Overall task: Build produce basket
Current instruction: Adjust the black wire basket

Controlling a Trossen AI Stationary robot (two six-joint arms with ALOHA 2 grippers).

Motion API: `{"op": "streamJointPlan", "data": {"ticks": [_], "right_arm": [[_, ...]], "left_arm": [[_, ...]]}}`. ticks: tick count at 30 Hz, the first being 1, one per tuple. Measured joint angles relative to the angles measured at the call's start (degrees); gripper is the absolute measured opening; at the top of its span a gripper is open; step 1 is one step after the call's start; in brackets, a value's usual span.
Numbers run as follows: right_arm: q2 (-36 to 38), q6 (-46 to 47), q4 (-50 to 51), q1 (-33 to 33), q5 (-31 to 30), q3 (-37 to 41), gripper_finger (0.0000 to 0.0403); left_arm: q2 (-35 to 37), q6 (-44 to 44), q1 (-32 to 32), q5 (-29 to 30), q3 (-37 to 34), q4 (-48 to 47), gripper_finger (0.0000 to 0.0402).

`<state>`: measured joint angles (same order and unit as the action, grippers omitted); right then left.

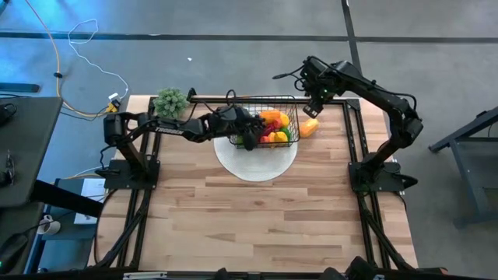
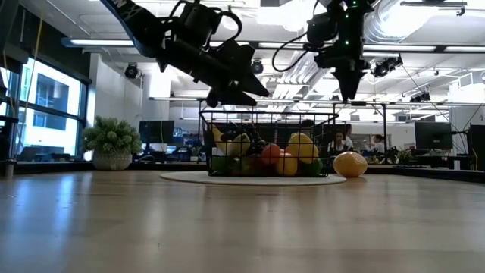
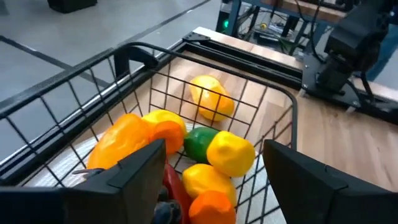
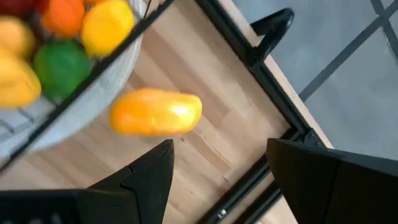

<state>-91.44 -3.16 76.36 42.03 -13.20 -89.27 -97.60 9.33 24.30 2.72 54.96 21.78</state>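
The black wire basket (image 1: 272, 117) stands on a round white plate (image 1: 257, 165) at the table's far middle. It holds produce (image 3: 211, 155): yellow, orange, green and red pieces. My left gripper (image 3: 214, 180) hangs open just above the basket's left part (image 2: 242, 91), with nothing between its fingers. One yellow-orange fruit (image 4: 155, 112) lies on the table beside the plate's right edge (image 1: 309, 127). My right gripper (image 4: 217, 168) is open above that fruit, pointing steeply down, and stands well clear of it in the low view (image 2: 350, 91).
A spiky green plant in a white pot (image 1: 171, 101) stands at the far left, behind my left arm. Black frame rails (image 4: 261, 56) run along the table's far and right edges near the loose fruit. The near half of the wooden table (image 1: 257, 225) is bare.
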Motion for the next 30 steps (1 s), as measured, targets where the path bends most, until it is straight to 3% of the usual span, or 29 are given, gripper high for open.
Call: {"op": "streamJointPlan", "data": {"ticks": [6, 12, 23, 30], "right_arm": [[0.02, -7.92, 2.85, 0.88, 6.85, 0.21, 0.0238], [0.02, -16.38, 3.62, 2.17, 10.93, 0.24, 0.0238], [0.02, -24.07, 3.21, 3.34, 12.77, 0.24, 0.0238], [0.02, -34.04, 2.22, 3.71, 11.57, 0.24, 0.0238]], "left_arm": [[1.22, 2.99, 2.08, -3.82, 0.04, -2.30, 0.0256], [5.29, -0.01, 2.74, -2.97, 0.06, -2.84, 0.0254], [19.68, -8.68, 3.16, 7.91, 0.06, -14.26, 0.0254], [28.27, -12.74, 3.18, 17.40, 0.04, -20.27, 0.0254]]}}
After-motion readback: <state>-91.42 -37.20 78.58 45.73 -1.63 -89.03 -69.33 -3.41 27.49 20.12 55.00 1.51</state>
